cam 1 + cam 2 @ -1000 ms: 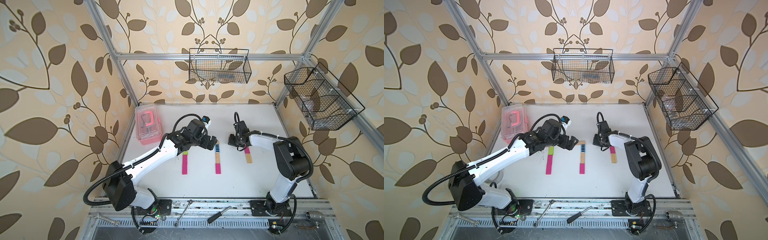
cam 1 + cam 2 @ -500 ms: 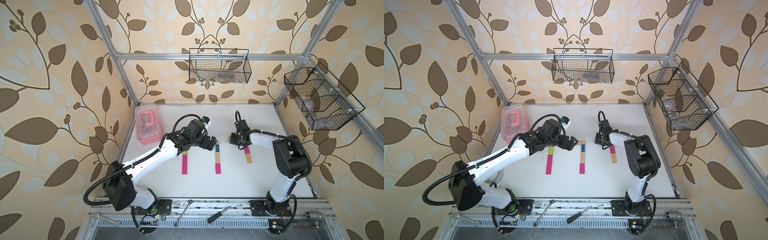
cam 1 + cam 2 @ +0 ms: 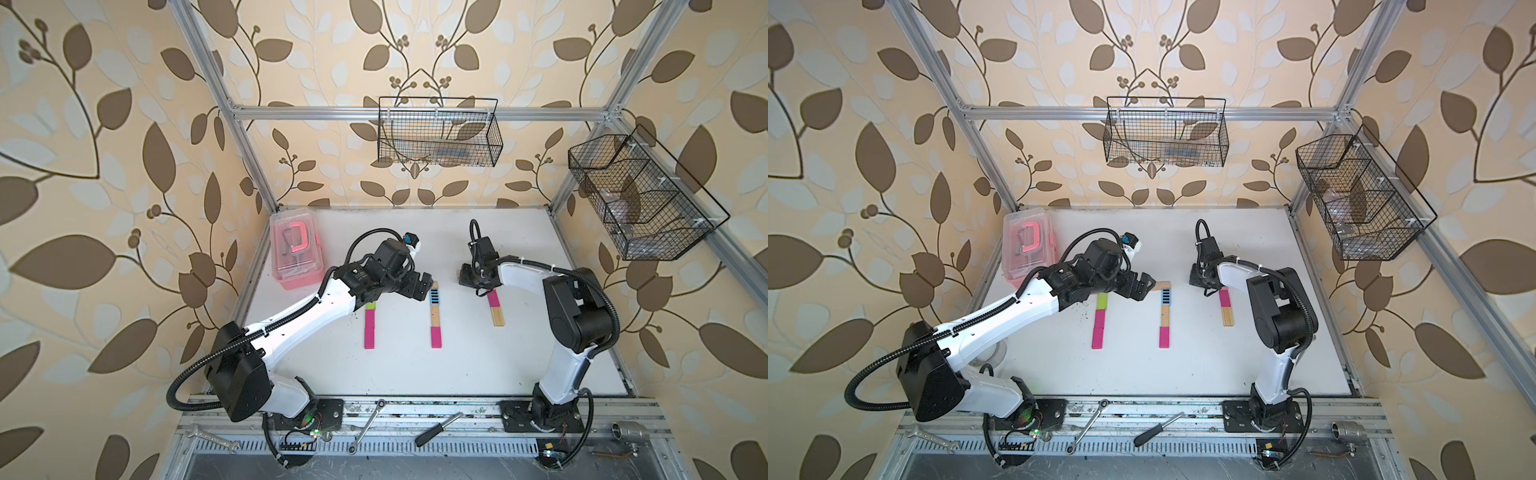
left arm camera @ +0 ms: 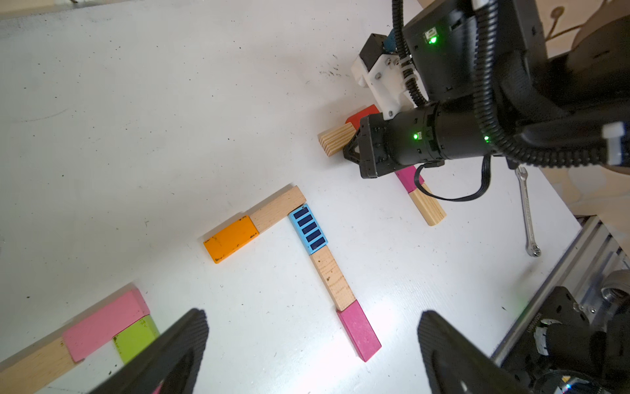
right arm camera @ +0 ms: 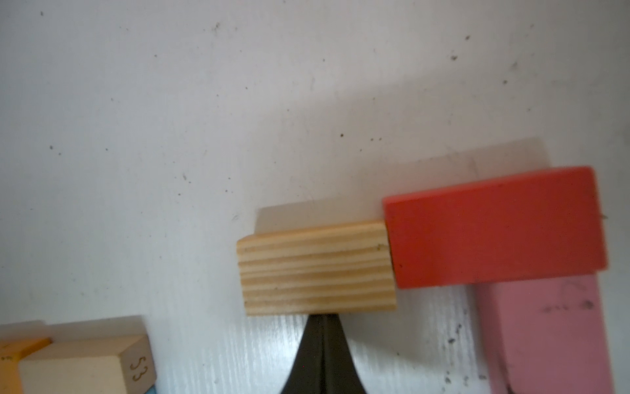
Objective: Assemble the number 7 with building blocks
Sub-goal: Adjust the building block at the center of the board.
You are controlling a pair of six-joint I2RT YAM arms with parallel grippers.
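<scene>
Nearest on the white tabletop (image 3: 415, 374) lie the feet of three rows of small flat rectangular building blocks (image 3: 496, 316). The left row runs from magenta blocks (image 3: 369, 338) up to a lime green block (image 3: 370, 306). The middle row runs from a magenta block (image 4: 358, 336) through a plain wood block (image 4: 332, 278) to a blue block with black stripes (image 4: 308, 228), then turns along a second plain wood block (image 4: 278, 213) and an orange block (image 4: 231, 238), shaping a 7. The left gripper (image 3: 1140, 286) hangs over that top bar, jaws spread wide and holding nothing. To its right, the right gripper (image 5: 324, 322) is clenched on nothing, tips against the long side of a grained wood block (image 5: 317, 269) that butts a red block (image 5: 494, 228). A pink translucent plastic box (image 3: 297, 257) sits at the far left
</scene>
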